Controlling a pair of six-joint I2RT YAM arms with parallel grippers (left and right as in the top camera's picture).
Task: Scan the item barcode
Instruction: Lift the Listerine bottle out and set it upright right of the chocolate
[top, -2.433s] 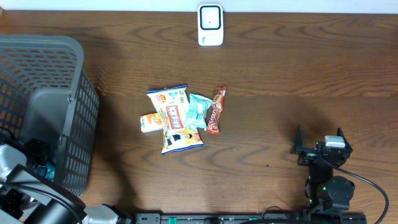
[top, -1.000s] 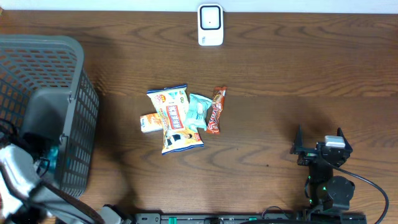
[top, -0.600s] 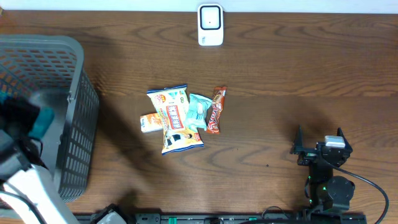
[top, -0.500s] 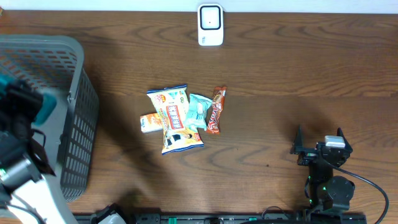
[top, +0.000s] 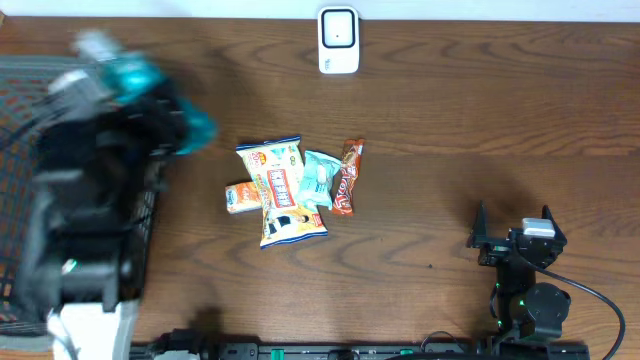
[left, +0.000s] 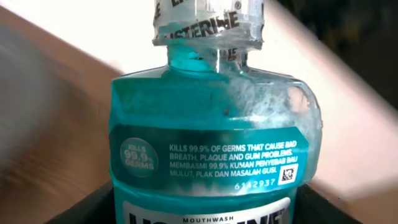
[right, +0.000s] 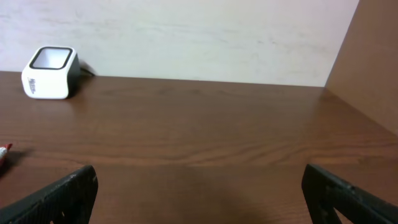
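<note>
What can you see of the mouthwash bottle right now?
The mouthwash bottle is clear plastic, full of teal liquid with foam at the shoulder, its neck sealed in a printed Listerine band. A teal label carries germ-kill text and a small square code. The left gripper clamps its lower body; overhead it is blurred.

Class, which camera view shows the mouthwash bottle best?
The left wrist view: the mouthwash bottle fills the frame, label readable. Overhead shows only a teal blur; the right wrist view misses it.
</note>
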